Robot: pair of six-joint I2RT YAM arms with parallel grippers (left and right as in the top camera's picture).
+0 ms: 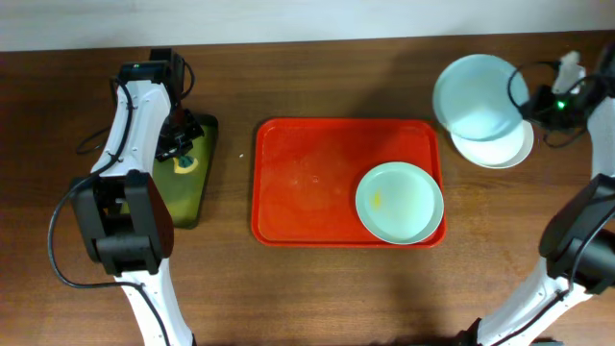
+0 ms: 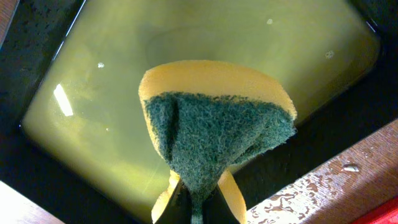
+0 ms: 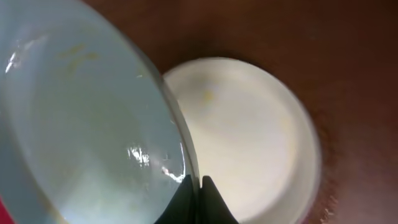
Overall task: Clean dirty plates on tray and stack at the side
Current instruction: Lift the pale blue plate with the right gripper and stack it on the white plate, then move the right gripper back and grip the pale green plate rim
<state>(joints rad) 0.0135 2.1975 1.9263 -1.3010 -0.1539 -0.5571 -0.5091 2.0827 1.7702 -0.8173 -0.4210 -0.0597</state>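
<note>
The red tray (image 1: 307, 183) lies mid-table. One pale mint plate (image 1: 400, 203) with a yellow smear sits in its right front corner. My right gripper (image 1: 530, 108) is shut on the rim of a second pale blue plate (image 1: 478, 94), held tilted above the white plate (image 1: 504, 146) that rests on the table right of the tray. In the right wrist view the held plate (image 3: 81, 124) fills the left and the white plate (image 3: 249, 134) lies below my gripper (image 3: 200, 193). My left gripper (image 1: 183, 154) is shut on a yellow-green sponge (image 2: 214, 127) over the olive tray (image 2: 93, 81).
The dark olive-green tray (image 1: 192, 202) lies left of the red tray, its bottom wet and shiny. Water drops lie on the wooden table (image 2: 323, 186) beside it. Both arms reach in from the table's front edge.
</note>
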